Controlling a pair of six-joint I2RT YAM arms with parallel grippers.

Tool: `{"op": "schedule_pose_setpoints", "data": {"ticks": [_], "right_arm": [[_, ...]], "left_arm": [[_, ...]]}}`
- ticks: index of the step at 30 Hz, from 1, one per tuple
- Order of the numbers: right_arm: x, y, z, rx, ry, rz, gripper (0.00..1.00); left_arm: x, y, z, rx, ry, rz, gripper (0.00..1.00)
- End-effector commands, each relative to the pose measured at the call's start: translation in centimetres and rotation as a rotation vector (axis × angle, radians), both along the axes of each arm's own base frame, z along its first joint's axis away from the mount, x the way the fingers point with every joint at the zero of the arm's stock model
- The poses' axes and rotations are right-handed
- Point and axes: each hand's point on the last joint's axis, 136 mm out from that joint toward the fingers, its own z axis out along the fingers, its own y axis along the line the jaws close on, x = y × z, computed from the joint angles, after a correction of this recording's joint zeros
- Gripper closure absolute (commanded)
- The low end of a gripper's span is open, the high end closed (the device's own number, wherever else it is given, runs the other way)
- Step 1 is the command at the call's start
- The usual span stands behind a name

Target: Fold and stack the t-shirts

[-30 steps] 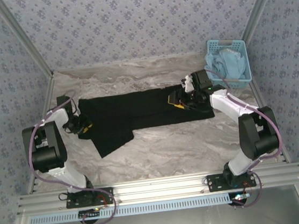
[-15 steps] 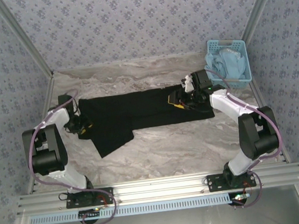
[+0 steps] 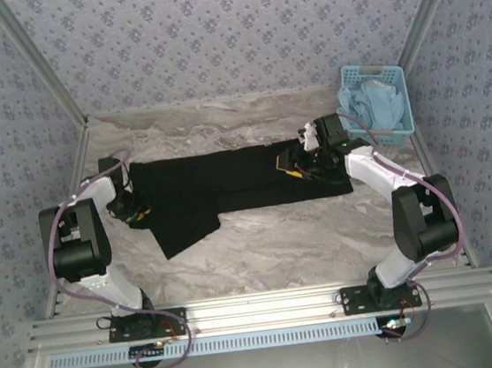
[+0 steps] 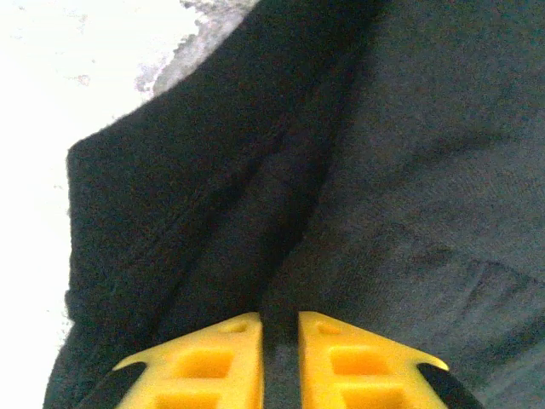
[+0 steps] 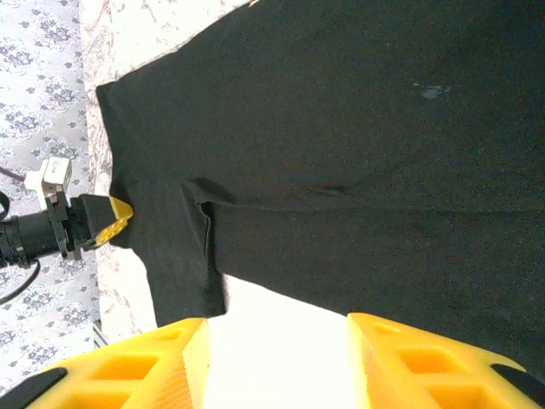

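One black t-shirt (image 3: 228,186), flat on the table (image 3: 279,242), left of the blue basket (image 3: 373,69). Left gripper (image 4: 279,322), far from basket, closing on its cloth; right gripper (image 5: 277,332), beside basket, released.

A: What sort of place was it?
B: Robot lab test cell, not a home. Left arm (image 3: 75,248) and right arm (image 3: 424,221) were bolted to an aluminium extrusion frame (image 3: 269,306).
A: And the wallpaper?
B: Just printed panels (image 3: 229,35) boxed around a marble-look tabletop (image 3: 271,243), with slanted metal struts (image 3: 37,66) in the corners. Loose cables (image 3: 154,350) hung off the bases.
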Motion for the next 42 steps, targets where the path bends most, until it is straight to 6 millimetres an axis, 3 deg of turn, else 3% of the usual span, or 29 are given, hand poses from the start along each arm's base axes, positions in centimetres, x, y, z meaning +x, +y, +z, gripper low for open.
{"op": "schedule_pose_setpoints", "data": {"ticks": [1,10,14,25,33,37,42], "right_arm": [[0.5,0.1,1.0,0.017,-0.004,-0.001,0.52],[0.7,0.2,0.8,0.019,-0.001,0.002,0.53],[0.6,0.3,0.7,0.021,0.003,0.005,0.53],[0.2,0.2,0.6,0.017,0.011,0.011,0.53],[-0.1,0.1,0.4,0.014,0.018,0.011,0.53],[-0.2,0.1,0.4,0.016,0.016,0.013,0.53],[-0.2,0.1,0.2,0.016,0.017,0.010,0.53]], "left_arm": [[1.1,-0.3,2.5,-0.001,-0.065,-0.002,0.87],[0.8,-0.2,4.2,0.005,-0.074,0.007,1.00],[0.8,-0.5,4.7,-0.009,-0.065,0.007,1.00],[0.0,-1.0,2.4,-0.019,0.042,-0.029,0.79],[0.0,-1.4,1.9,-0.010,0.052,-0.042,0.80],[-0.3,-0.7,2.4,0.038,0.060,-0.051,0.81],[-0.5,-0.4,2.8,0.052,0.025,-0.059,0.69]]}}
